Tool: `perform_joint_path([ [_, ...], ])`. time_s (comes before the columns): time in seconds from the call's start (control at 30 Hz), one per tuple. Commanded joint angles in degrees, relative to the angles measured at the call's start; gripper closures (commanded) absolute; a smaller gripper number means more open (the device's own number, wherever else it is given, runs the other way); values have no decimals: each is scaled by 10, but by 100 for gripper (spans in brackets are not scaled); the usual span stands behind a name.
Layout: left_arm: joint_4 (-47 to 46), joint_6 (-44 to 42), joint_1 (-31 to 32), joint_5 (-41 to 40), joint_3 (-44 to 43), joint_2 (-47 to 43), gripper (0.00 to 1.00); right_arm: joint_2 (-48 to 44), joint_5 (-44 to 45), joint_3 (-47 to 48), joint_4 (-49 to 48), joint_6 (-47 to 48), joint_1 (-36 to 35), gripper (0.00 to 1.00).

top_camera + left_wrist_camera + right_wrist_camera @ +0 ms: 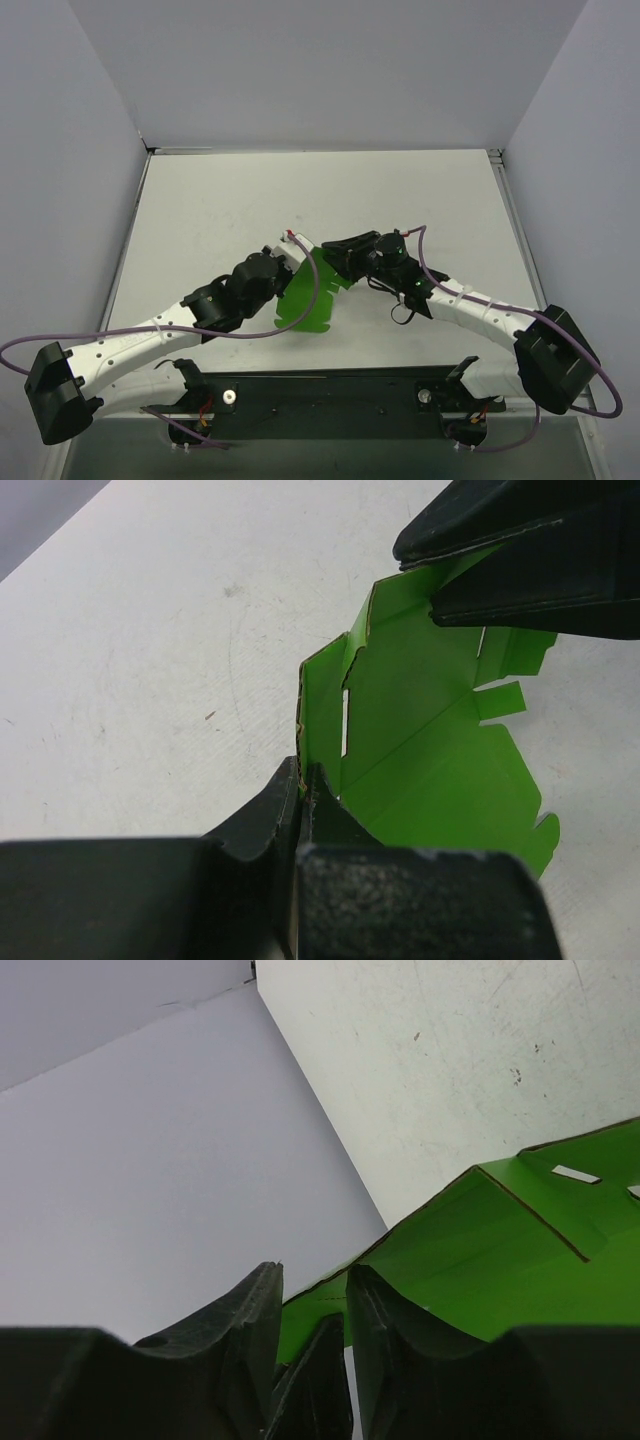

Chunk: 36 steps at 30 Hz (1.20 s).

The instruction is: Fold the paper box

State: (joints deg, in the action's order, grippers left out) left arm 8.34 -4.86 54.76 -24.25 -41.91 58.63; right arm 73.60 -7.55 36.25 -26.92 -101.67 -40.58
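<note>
Green card, thin and bright: the paper box [308, 295] sits near the middle of the table [220, 210], opened out into panels and flaps and not closed up. From overhead it hangs between the two arms, its rounded lower edge toward the arm bases; whether that edge touches the tabletop cannot be told. Left wrist view: the box [420, 740] rises just ahead of the left gripper [303, 775], one side panel bent upright along a crease, a narrow slot [345, 725] cut beside that crease, a small tab [500, 700] sticking out on the far side. The left gripper's jaws are pressed together on the near corner of that upright panel, card pinched between them. Overhead, the left gripper [288, 268] sits at the box's left edge and the right gripper [335, 258] at its upper right corner. In the left wrist view the right gripper [425, 575] straddles the top edge, one finger on each face. Right wrist view: the box [500, 1250] runs from the right into the gap of the right gripper [312, 1290]; the fingers [265, 1330] stand partly apart, and whether they press the card cannot be told. A pale grey wall [150, 1140] stands beyond.
</note>
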Motion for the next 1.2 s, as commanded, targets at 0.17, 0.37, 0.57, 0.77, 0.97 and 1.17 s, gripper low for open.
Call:
perform_joint_path([
  [0.17,-27,13,4,0,-9,-1,100,9,-2,-4,-45,-7,-1,88],
  [0.37,-6,46,5,16,-23,11,96,15,13,-2,-35,13,-2,100],
  [0.57,54,136,3,23,-54,16,29,29,57,-7,-13,44,-2,100],
  [0.77,18,251,3,9,46,-34,19,66,74,-6,-9,53,-6,100],
  [0.97,-36,334,-8,3,132,-58,20,105,146,15,20,81,-22,100],
  [1.17,-97,307,-46,47,131,-40,21,122,179,29,40,108,-35,100],
])
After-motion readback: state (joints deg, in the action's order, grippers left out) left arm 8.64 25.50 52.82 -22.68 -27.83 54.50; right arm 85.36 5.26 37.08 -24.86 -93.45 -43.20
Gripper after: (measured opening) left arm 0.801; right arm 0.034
